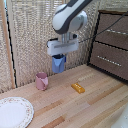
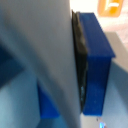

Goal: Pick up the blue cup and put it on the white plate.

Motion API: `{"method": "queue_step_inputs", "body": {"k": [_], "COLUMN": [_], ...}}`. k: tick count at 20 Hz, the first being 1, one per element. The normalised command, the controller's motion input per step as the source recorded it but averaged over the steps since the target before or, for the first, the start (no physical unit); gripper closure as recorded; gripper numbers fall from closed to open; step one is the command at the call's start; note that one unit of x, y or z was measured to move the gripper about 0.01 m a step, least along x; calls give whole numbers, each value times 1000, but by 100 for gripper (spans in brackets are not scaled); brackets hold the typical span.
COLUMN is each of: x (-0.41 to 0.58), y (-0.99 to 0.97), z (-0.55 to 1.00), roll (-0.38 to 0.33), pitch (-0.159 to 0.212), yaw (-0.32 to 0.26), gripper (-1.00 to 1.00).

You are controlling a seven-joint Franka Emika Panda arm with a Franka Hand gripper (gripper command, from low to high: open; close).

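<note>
Because the white plate (image 1: 14, 112) lies at the front, on the exterior view's left, it is the first thing you meet on the wooden table (image 1: 95, 102). It is wide and flat and has nothing on it, so it looks ready for the cup to land there.

A bit farther back stands the pink cup (image 1: 41, 81), upright on the wood. Over toward the exterior view's right lies a small yellow block (image 1: 78, 88). Both sit well apart from the plate.

Farther back and up in the air hangs the blue cup (image 1: 59, 63). The gripper (image 1: 60, 59) is clenched on it from above, and that is why the cup does not fall. In the wrist view one dark finger pad (image 2: 80, 75) presses flat against a blue wall, so the hold looks snug.

I think the cup is held high so that it can pass over the pink cup on its way to the plate.
</note>
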Motion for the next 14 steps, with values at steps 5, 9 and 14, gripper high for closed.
{"method": "queue_step_inputs", "body": {"k": [5,9,14], "x": [157,82,50], "y": [947,969,982], "z": [325,151,12], "roll": [-5,-16,-23], "pitch": [37,1,0], "yaw": [0,0,0], "gripper": [100,100,100]}}
